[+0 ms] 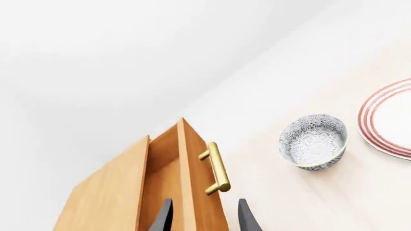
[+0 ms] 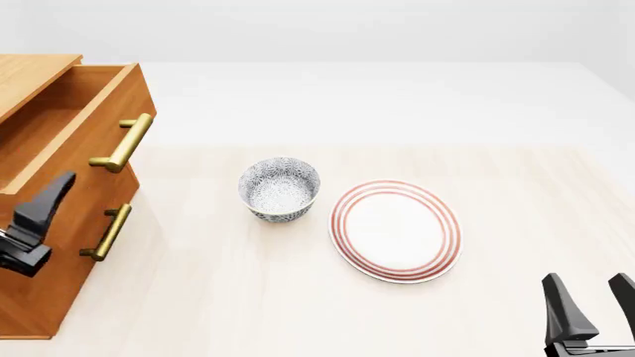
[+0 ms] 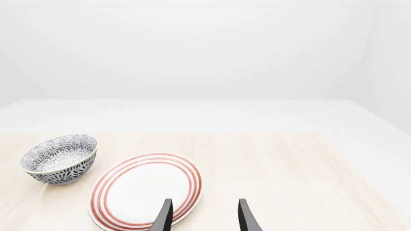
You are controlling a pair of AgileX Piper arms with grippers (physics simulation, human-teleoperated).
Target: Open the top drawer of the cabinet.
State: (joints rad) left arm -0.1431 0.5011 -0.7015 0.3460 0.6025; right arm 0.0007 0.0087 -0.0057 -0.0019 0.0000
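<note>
Top drawer (image 2: 94, 126) sits at the upper left of the front view, pulled well out of the cabinet (image 2: 40, 297), bare wood inside showing. Looks essentially done to me. Left gripper (image 1: 202, 216) hangs just below the handle (image 2: 123, 141), jaws apart, holding nothing. Right gripper (image 2: 593, 305) idles at bottom right, also spread and empty. Bowl (image 2: 279, 188) and plate (image 2: 395, 230) untouched mid-table.

One cabinet (image 2: 40, 297), two brass handles (image 2: 123, 143) showing, one bowl (image 2: 279, 189), one plate (image 2: 396, 230), two hands (image 2: 590, 309)
</note>
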